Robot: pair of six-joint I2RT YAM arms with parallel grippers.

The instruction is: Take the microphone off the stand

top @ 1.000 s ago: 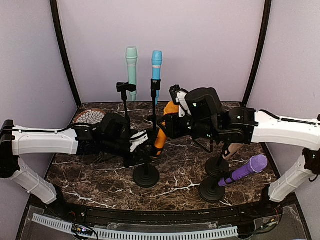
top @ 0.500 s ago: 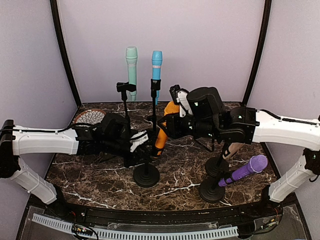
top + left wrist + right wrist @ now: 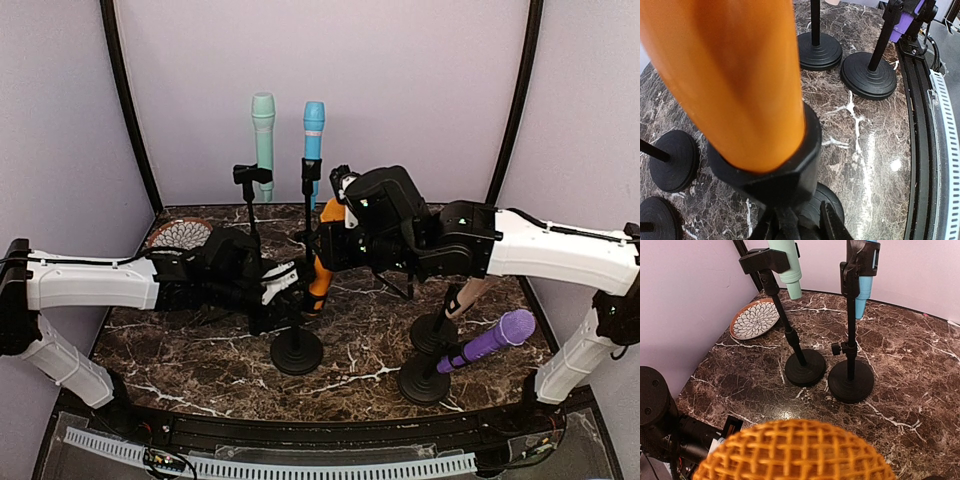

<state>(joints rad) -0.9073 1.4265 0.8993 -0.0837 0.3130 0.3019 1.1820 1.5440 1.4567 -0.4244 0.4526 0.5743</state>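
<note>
Extraction is in hand: orange microphone [image 3: 322,265] sits clipped in its stand [image 3: 297,350] mid-table, left gripper [image 3: 290,287] clamped on the stand, right gripper [image 3: 342,212] clamped near the head; next likely needs a pull along its axis.

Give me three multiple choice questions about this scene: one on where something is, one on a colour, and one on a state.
1. Where is the patterned plate?
A. back left of the table
B. front right corner
C. dead centre

2. What colour is the tilted microphone at front right?
A. red
B. purple
C. white

3. The orange microphone is:
A. lying flat on the marble
B. seated in the black clip of its stand
C. resting on the plate

Answers:
1 A, the top view shows it at the far left edge.
2 B, its head and body are purple.
3 B, the left wrist view shows its lower end inside the clip.
</note>
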